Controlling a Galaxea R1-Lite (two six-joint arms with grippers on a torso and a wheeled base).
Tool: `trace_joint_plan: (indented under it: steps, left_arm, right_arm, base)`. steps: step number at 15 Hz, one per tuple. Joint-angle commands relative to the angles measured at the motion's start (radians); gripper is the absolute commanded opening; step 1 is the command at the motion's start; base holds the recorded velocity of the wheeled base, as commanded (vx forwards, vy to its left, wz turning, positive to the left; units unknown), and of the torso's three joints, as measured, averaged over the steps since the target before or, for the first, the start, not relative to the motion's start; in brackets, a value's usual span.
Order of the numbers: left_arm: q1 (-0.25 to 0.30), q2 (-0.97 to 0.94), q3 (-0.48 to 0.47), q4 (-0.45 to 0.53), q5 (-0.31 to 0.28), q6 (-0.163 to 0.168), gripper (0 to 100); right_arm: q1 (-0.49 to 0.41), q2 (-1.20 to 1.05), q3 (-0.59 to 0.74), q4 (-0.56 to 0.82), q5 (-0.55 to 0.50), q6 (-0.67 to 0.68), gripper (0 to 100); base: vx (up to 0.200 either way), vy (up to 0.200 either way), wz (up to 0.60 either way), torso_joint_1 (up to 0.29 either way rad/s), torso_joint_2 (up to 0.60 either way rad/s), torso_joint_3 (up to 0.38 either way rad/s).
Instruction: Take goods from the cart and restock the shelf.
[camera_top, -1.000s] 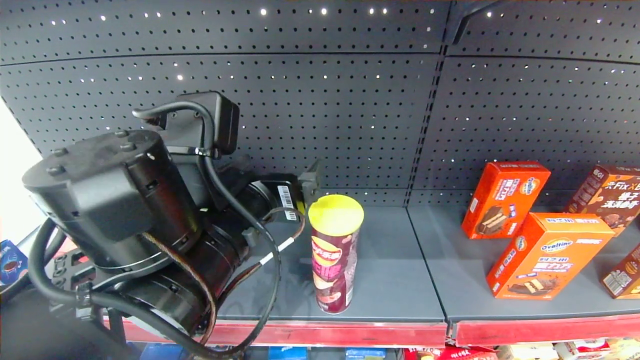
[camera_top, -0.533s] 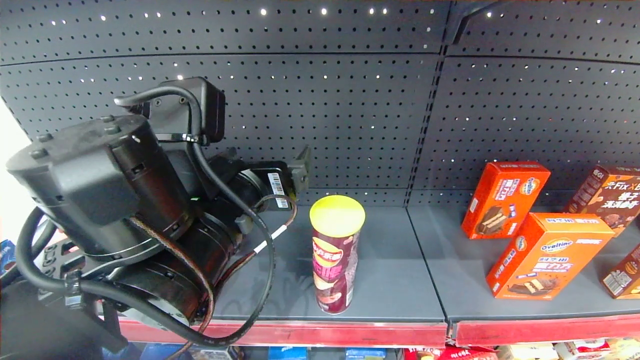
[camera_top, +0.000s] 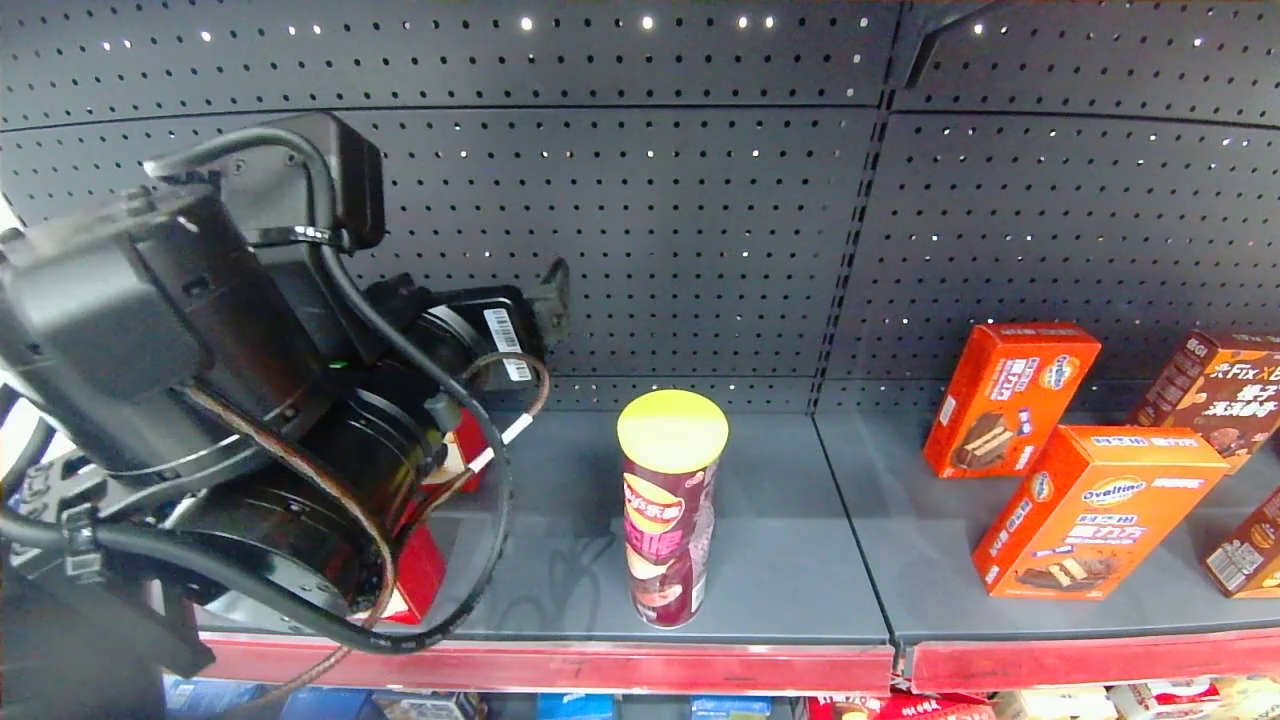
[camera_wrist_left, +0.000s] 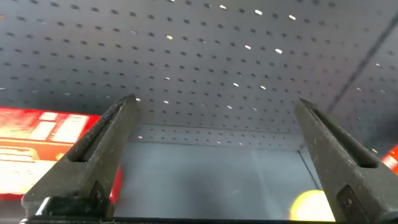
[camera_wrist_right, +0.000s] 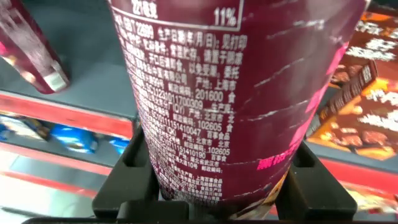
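Holding one maroon chip can (camera_wrist_right: 236, 93) clamped in my right gripper (camera_wrist_right: 217, 186), I am counting two: the second can (camera_top: 672, 520), yellow-lidded, is standing upright on the shelf (camera_top: 780, 560), left of two orange boxes (camera_top: 1005, 395). My left gripper (camera_wrist_left: 214, 118) is hanging wide open, empty.

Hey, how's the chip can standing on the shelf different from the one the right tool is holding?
The shelf can stands free and upright on the grey shelf; the held can is clamped in the right tool. The shelf can shows its yellow lid and picture front; the held can shows its fine-print side. Both are dark purple printed tubes.
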Motion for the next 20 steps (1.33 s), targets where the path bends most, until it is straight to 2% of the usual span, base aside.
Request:
trace_joint_plan:
  steps: [1,6,7,10,12,15,17,18,20]
  left_arm:
    - [0.078,-0.047,0.007,-0.001,0.013,0.019,100]
    - [0.156,-0.09,0.051,-0.001,0.013,0.033,100]
    - [0.172,-0.099,0.061,-0.001,0.013,0.033,100]
    - [0.182,-0.102,0.059,-0.003,0.013,0.038,100]
    - [0.184,-0.102,0.061,-0.006,0.013,0.056,100]
    - [0.184,-0.102,0.062,-0.004,0.013,0.058,100]
    - [0.184,-0.1,0.064,-0.003,0.013,0.071,100]
    - [0.184,-0.1,0.065,-0.006,0.015,0.087,100]
    - [0.187,-0.1,0.07,-0.009,0.015,0.088,100]
  right_arm:
    - [0.011,0.067,-0.023,0.0,-0.001,0.002,0]
    - [0.013,0.105,-0.023,0.0,-0.003,0.005,0]
    - [0.056,0.154,-0.035,-0.004,-0.001,0.008,0]
    - [0.292,0.193,-0.093,-0.009,-0.005,0.135,0]
    - [0.487,0.233,-0.106,-0.014,-0.046,0.169,0]
    - [0.723,0.288,-0.101,-0.087,-0.08,0.278,0]
    - [0.829,0.357,-0.096,-0.166,-0.115,0.302,0]
    - [0.913,0.463,-0.096,-0.287,-0.155,0.304,0]
    - [0.988,0.619,-0.078,-0.492,-0.207,0.308,0]
  base:
    - [0.0,0.0,0.0,0.0,0.0,0.0]
    - [0.0,0.0,0.0,0.0,0.0,0.0]
    - [0.0,0.0,0.0,0.0,0.0,0.0]
    - [0.0,0.0,0.0,0.0,0.0,0.0]
    - [0.0,0.0,0.0,0.0,0.0,0.0]
    - [0.0,0.0,0.0,0.0,0.0,0.0]
    - [0.0,0.0,0.0,0.0,0.0,0.0]
    - [0.0,0.0,0.0,0.0,0.0,0.0]
    - [0.0,0.0,0.0,0.0,0.0,0.0]
